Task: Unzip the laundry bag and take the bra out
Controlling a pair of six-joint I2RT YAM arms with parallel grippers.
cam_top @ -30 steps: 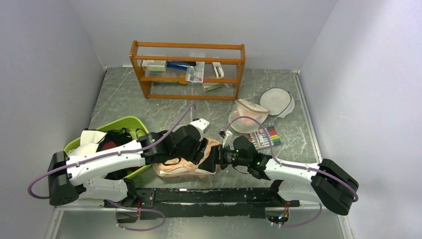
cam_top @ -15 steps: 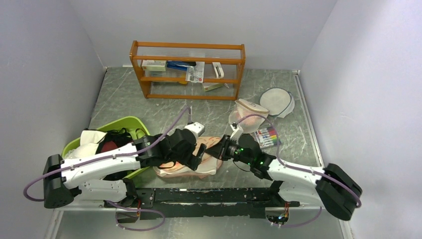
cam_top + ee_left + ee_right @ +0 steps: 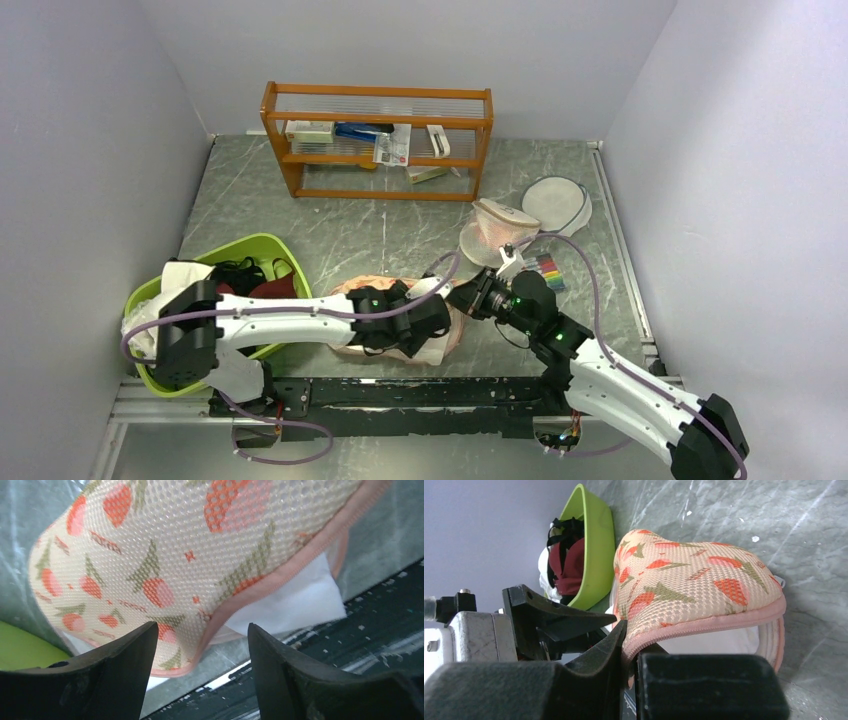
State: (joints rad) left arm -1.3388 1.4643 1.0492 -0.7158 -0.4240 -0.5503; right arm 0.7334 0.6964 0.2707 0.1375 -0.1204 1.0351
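The peach, flower-printed laundry bag (image 3: 352, 288) lies near the table's front edge, its zip parted. My right gripper (image 3: 463, 300) is shut on the pink zip edge of the bag's upper flap (image 3: 694, 585) and holds it raised. Under the flap the white bra (image 3: 709, 641) shows in the gap. My left gripper (image 3: 415, 322) sits over the bag's near side. In the left wrist view it (image 3: 201, 630) stands open, with the flap's pink edge (image 3: 165, 545) running between the fingers untouched and the bra (image 3: 290, 600) behind.
A green basin (image 3: 240, 252) with dark maroon and white cloth sits at the left. A wooden rack (image 3: 380, 140) stands at the back. A white mesh dome bag (image 3: 500, 228), a round mesh disc (image 3: 557, 203) and a marker pack (image 3: 549, 268) lie at the right. A black rail (image 3: 420, 392) runs along the front.
My right gripper has closed on the bag's zip edge and drawn back to the right, lifting the flap. My left gripper has turned and lowered over the bag's near side.
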